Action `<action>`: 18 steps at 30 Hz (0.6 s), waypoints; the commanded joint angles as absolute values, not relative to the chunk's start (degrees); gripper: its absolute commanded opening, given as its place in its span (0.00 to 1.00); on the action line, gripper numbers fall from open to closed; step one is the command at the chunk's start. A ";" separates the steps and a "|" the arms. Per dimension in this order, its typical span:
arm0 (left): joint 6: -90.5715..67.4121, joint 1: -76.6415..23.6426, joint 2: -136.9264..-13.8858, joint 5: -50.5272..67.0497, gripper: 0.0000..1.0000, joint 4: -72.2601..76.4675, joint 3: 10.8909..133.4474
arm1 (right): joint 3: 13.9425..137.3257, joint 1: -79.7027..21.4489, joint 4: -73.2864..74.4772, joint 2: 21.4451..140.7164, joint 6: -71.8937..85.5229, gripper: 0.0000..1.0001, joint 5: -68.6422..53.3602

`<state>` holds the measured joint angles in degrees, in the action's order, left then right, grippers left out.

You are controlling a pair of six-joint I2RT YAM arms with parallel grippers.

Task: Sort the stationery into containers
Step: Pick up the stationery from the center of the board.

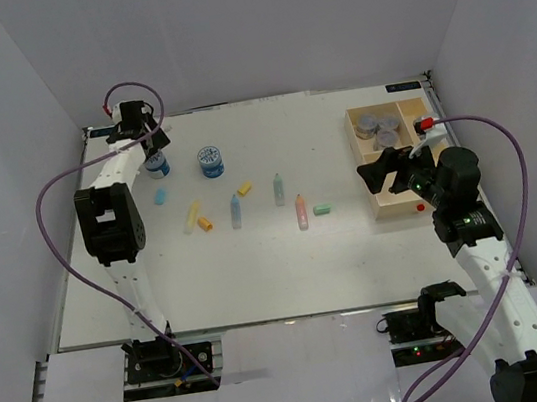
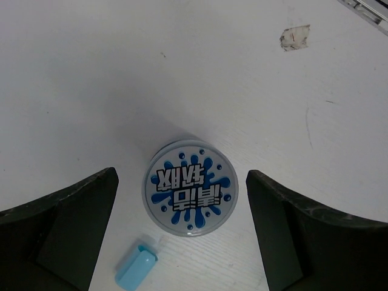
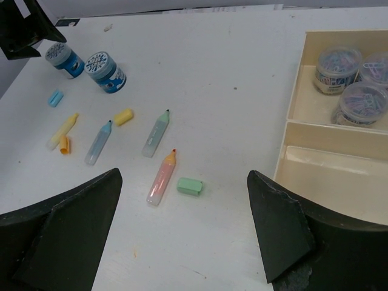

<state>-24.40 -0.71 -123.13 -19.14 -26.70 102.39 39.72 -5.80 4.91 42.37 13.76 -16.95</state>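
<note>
My left gripper [image 1: 151, 141] is open and hovers over a blue-and-white lidded jar [image 1: 156, 164]. In the left wrist view the jar stands between the two spread fingers, untouched, with a small blue cap [image 2: 136, 271] beside it. A second patterned jar [image 1: 210, 161] stands to its right. Yellow [image 1: 191, 216], blue [image 1: 236, 211], green [image 1: 278, 189] and pink-orange [image 1: 301, 211] markers lie mid-table, with loose caps around them. My right gripper [image 1: 385, 171] is open and empty by the left edge of the wooden tray [image 1: 387, 206]. Three clear tubs of paper clips sit in one tray section.
A green cap [image 3: 190, 186] lies below my right gripper [image 3: 185, 182], beside the pink-orange marker [image 3: 161, 177]. The tray's large section [image 3: 290, 121] is to its right. Purple cables loop off both arms. White walls enclose the table.
</note>
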 commanded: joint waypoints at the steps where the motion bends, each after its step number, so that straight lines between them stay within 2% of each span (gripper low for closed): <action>1: -21.28 -0.62 -124.97 -21.09 0.98 -25.75 104.76 | 39.02 -6.15 2.02 42.36 13.54 0.90 -19.16; 9: -21.97 -0.62 -126.47 -19.43 0.97 -25.14 103.01 | 38.67 -6.15 2.02 43.50 13.36 0.90 -19.60; 12: -21.80 -0.62 -127.17 -18.20 0.92 -24.96 103.09 | 38.41 -6.24 2.11 43.86 13.36 0.90 -19.78; 14: -21.53 -0.62 -127.09 -17.93 0.87 -24.87 103.10 | 38.41 -6.15 2.11 43.86 13.27 0.90 -20.04; 17: -21.27 -0.62 -126.30 -17.41 0.70 -24.52 102.83 | 38.50 -6.15 2.55 43.59 13.18 0.90 -19.86; 18: -20.83 -0.62 -126.04 -17.05 0.60 -24.52 102.83 | 38.41 -6.15 2.64 43.33 13.10 0.90 -19.86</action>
<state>-21.63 -0.71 -128.27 -18.13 -25.19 103.39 38.46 -5.82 4.49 43.97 13.47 -18.87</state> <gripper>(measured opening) 0.747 0.900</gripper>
